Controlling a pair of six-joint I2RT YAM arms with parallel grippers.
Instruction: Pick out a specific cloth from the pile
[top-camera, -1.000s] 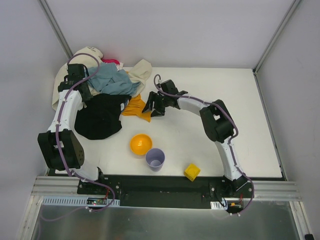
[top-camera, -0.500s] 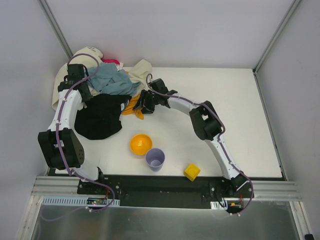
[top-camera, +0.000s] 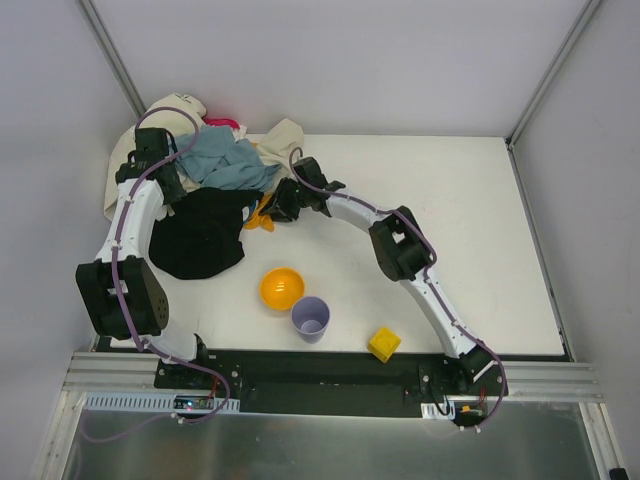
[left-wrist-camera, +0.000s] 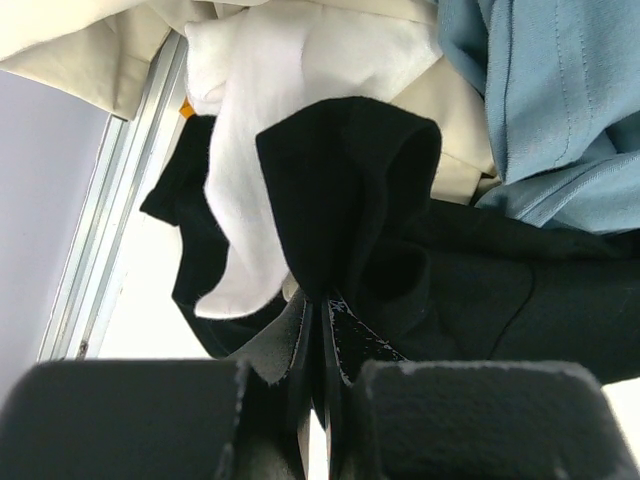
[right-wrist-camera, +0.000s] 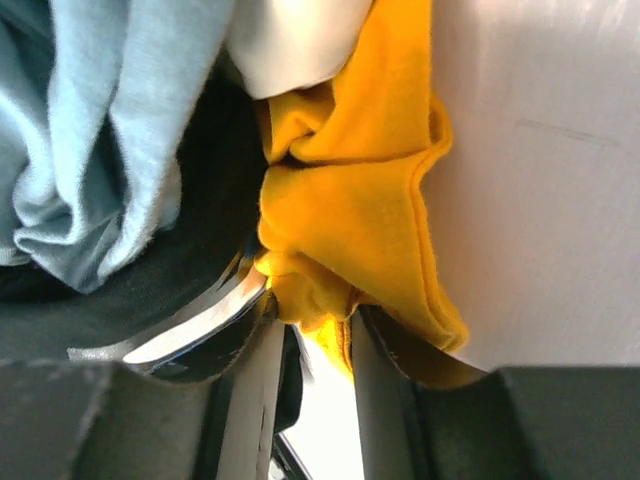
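1. Left gripper (left-wrist-camera: 318, 340): far left, at the near side of the pile. Jaws closed tight on a fold of the black garment (left-wrist-camera: 350, 190).
2. Pile (top-camera: 225, 165): heaped in the far-left corner of the table (top-camera: 450, 180). Contents are cream, blue-grey and black pieces, with a trace of pink.
3. Cloth (right-wrist-camera: 350, 220): orange-yellow, crumpled, at the pile's right edge. It lies partly on bare table, touching the blue-grey and black pieces, and a cream piece overlaps one end. Judged light, soft and limp. It is likely to drape when lifted and may drag its neighbours along. Best hold: the bunched free fold on the table side.
4. Right gripper (right-wrist-camera: 315, 335): jaws narrowed around that bunched fold, both fingers touching the fabric. How firm the hold is cannot be told.
5. Orange bowl (top-camera: 281, 287): nearer the arm bases, well apart from the cloth. Not the target.
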